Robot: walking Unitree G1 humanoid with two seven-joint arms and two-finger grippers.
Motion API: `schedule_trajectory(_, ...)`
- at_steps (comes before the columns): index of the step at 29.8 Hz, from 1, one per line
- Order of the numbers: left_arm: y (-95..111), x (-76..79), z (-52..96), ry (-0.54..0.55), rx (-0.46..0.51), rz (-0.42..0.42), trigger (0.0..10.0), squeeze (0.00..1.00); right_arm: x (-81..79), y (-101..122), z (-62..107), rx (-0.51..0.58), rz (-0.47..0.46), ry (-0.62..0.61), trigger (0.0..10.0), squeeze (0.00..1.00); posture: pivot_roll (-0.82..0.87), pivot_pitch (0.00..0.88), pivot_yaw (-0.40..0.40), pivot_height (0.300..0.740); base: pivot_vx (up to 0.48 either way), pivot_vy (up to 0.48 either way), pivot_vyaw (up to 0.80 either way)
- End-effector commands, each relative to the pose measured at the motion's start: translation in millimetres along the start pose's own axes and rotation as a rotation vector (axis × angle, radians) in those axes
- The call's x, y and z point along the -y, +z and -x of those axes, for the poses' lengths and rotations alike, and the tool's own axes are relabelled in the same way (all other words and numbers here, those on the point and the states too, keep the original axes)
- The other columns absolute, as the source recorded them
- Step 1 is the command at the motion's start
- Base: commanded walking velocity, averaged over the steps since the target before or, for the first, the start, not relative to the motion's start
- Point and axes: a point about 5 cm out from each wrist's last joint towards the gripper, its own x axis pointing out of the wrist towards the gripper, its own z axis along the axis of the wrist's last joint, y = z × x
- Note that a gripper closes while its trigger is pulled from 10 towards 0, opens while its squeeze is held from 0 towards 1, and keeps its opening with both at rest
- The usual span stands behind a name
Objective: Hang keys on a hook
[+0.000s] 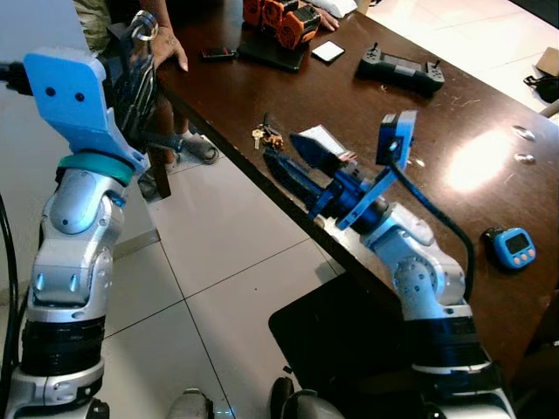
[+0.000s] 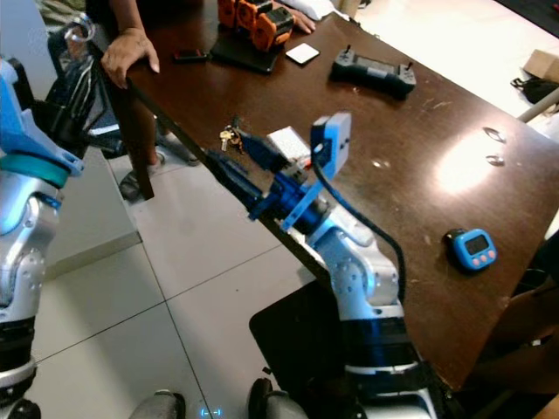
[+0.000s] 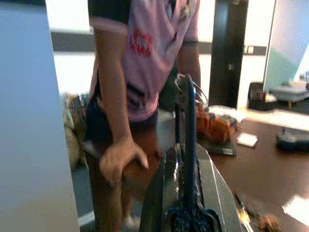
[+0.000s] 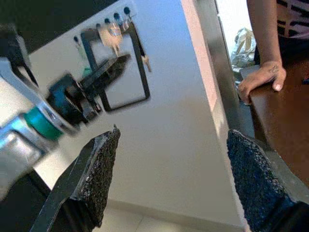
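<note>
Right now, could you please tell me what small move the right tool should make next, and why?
Probably ease the right tool slightly down: it is open, and the keys lie near the edge of the table well below its tips, not yet between them.

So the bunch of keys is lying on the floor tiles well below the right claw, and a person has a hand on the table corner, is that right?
Not quite. The keys lie on the dark table near its edge, not on the floor tiles, as the left eye view shows. The rest holds: they are well below the open right claw, and a person's hand rests on the table corner.
</note>
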Motion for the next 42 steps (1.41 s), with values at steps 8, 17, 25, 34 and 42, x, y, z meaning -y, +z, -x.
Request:
schedule_trajectory(8, -23.5, 21.1, 18.3, -0.019, -0.066, 0.125, 10.0, 0.00, -3.6, 0.5, 4.1, 0.023, -0.024, -0.007, 10.0, 0.00, 0.15, 0.121, -0.041, 0.740, 0.000, 0.000, 0.79)
schedule_trajectory(17, -41.4, 20.1, 34.5, -0.011, -0.118, 0.072, 10.0, 0.00, -1.2, 0.6, 8.0, 0.024, -0.023, -0.026, 10.0, 0.00, 0.15, 0.104, -0.054, 0.740, 0.000, 0.000, 0.79)
schedule_trajectory(25, -36.6, 15.1, 28.9, 0.048, -0.070, 0.040, 10.0, 0.00, 4.4, -0.6, 6.9, 0.024, -0.021, -0.077, 10.0, 0.00, 0.15, 0.087, -0.057, 0.740, 0.000, 0.000, 0.38)
schedule_trajectory(34, -35.5, 9.9, 23.7, 0.083, -0.059, 0.013, 10.0, 0.00, 1.2, 0.7, 5.1, 0.040, -0.009, -0.057, 10.0, 0.00, 0.15, 0.077, -0.051, 0.740, 0.327, 0.000, 0.09)
schedule_trajectory(42, -30.0, 17.3, 15.0, 0.045, -0.022, 0.035, 10.0, 0.00, -2.8, 2.1, 3.9, 0.052, 0.003, -0.035, 10.0, 0.00, 0.15, 0.079, -0.045, 0.740, 0.379, 0.000, 0.69)
